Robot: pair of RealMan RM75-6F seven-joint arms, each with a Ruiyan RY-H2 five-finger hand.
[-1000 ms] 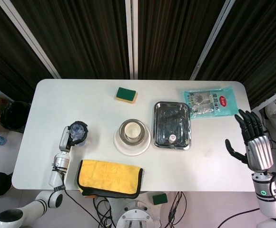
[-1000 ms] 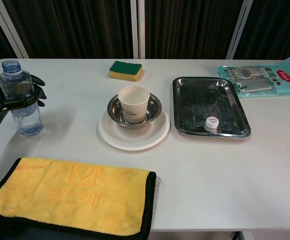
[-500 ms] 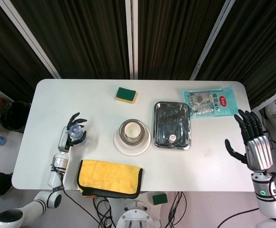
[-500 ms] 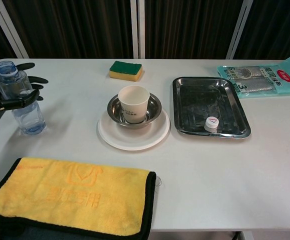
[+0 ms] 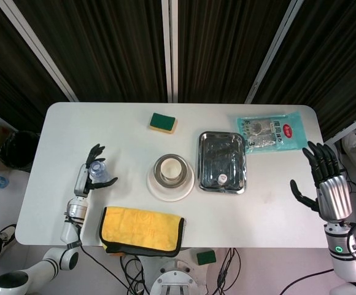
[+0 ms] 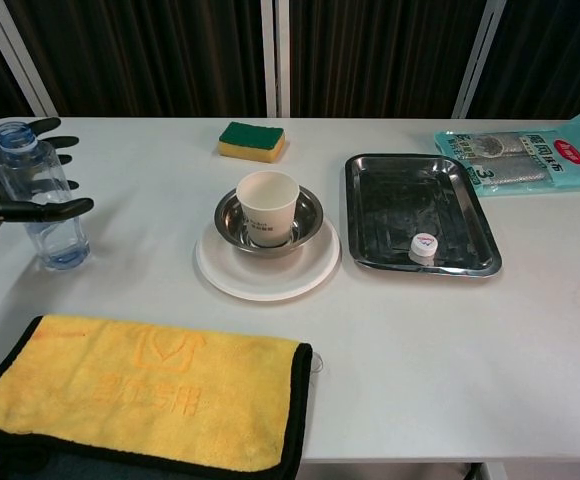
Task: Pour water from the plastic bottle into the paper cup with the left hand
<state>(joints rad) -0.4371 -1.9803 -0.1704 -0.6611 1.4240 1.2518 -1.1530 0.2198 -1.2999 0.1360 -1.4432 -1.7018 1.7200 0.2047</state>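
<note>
At the table's left edge, our left hand (image 6: 10, 200) spreads open around the upright plastic bottle (image 6: 40, 205), not gripping; the paper cup (image 6: 267, 207) waits in its steel bowl (image 6: 305, 215), steadied for pouring.

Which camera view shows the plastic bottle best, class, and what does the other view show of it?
The chest view: the plastic bottle stands side-on, with its open neck and clear body visible. The head view shows the bottle only from above, small, among the left hand's spread fingers.
</note>
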